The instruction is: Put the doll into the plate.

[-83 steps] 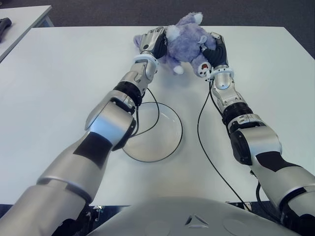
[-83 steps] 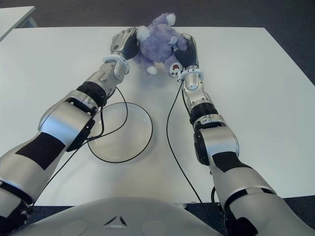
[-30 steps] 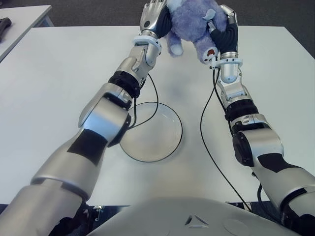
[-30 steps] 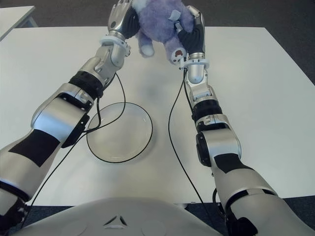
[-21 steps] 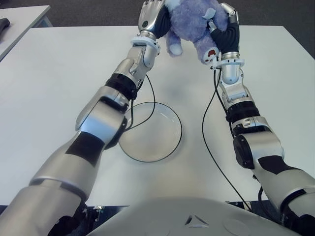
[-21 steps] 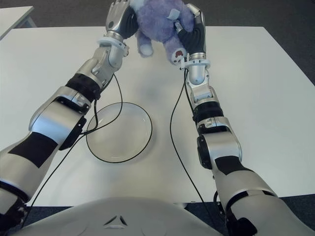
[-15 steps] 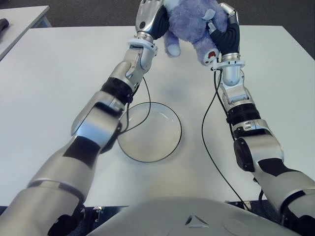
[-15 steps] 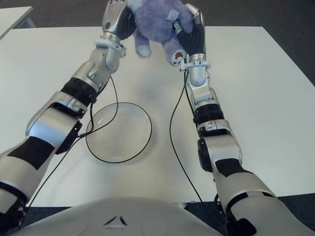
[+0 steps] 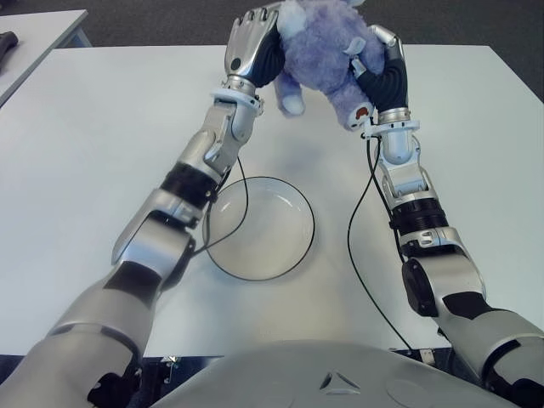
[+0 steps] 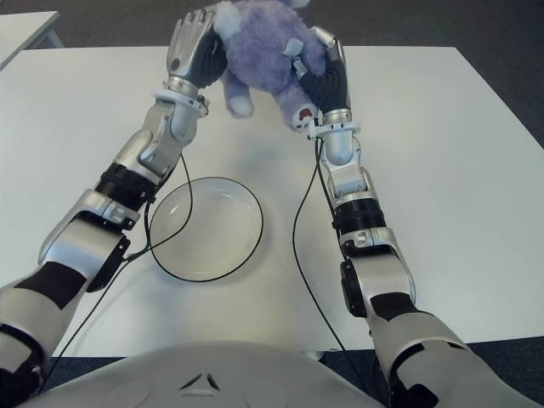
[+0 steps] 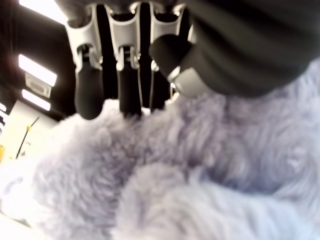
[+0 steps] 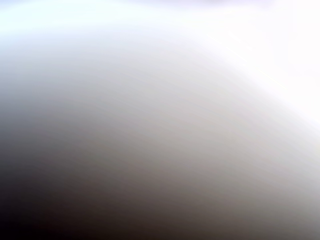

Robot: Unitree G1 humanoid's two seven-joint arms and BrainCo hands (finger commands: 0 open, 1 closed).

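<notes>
A fluffy purple doll hangs in the air above the far middle of the white table, held between both hands. My left hand presses on its left side and my right hand grips its right side. In the left wrist view my fingers sink into the purple fur. The right wrist view is filled by the doll and shows nothing distinct. The clear round plate with a dark rim lies on the table below and nearer to me than the doll.
Black cables run along both forearms and one crosses the plate's left rim. A second table's corner shows at the far left with a dark object on it. Dark floor lies beyond the table's far edge.
Both hands have lifted the doll off the table. The left forearm has swung outward to the left.
</notes>
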